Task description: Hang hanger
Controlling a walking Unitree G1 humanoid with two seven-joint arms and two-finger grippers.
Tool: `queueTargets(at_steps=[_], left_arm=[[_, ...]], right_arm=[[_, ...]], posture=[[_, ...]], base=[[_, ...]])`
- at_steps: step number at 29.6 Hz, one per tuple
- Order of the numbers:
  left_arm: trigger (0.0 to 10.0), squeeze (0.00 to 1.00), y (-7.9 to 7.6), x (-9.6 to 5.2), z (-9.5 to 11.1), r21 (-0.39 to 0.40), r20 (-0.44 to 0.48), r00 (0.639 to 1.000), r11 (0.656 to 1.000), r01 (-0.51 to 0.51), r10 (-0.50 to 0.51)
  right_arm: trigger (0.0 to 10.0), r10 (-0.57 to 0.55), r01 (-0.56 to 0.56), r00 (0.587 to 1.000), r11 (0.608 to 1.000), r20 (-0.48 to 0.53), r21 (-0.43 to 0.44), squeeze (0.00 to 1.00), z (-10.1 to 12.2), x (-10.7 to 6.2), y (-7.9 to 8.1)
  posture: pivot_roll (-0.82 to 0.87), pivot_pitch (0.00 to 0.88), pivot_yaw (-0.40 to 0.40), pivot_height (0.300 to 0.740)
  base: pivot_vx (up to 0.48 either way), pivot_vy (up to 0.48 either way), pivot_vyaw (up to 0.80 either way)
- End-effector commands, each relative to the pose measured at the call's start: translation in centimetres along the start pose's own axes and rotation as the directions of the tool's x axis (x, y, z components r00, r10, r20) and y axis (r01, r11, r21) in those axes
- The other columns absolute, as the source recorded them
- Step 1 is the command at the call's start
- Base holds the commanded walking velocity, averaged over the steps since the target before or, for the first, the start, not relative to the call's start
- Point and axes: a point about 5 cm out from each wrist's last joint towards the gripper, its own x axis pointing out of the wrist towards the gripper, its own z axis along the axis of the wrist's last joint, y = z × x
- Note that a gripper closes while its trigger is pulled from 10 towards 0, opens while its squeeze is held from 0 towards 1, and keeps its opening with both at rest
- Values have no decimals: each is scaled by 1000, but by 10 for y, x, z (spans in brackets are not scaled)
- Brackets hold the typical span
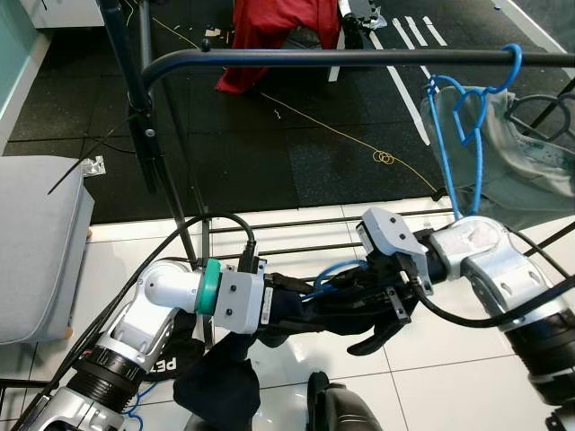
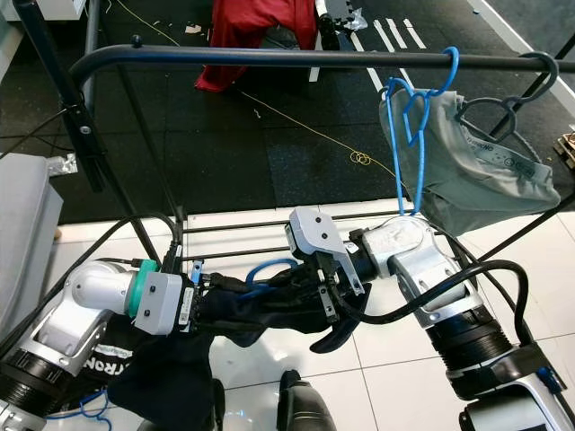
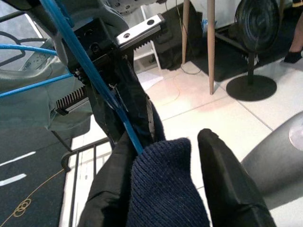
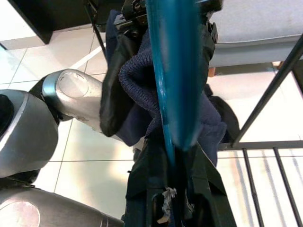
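Gripping blue hanger (image 2: 269,268) in right claw.

Both eye views are evenly and brightly lit, sharp throughout, with no motion blur. The white floor tiles (image 1: 296,359) carry soft sheen and faint reflections towards 6 o'clock, while the dark mat (image 1: 269,144) at 12 o'clock soaks up light. Straight lines bow slightly near the edges. In the right wrist view the blue hanger (image 4: 173,71) at 12 o'clock is close and badly out of focus; glare whitens the tiles. The left wrist view is crisp nearby, softer beyond
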Motion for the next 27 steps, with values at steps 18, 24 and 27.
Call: queueTargets(at_steps=[18,24,27], left_arm=[[10000,0,18,-1,13,54,29,994,993,-109,108],[10000,0,26,-11,12,73,2,993,990,-122,122],[10000,0,30,-13,13,78,1,991,988,-130,130]], right_arm=[[0,-7,8,1000,1000,16,-20,0,-5,6,10],[0,-58,58,998,998,-15,2,0,-15,-4,17],[0,-74,74,997,997,-32,3,0,-18,-7,19]], posture=[[-86,114,-8,740],[-95,115,-5,740],[-98,113,-3,740]], base=[[0,0,0],[0,0,0],[0,0,0]])
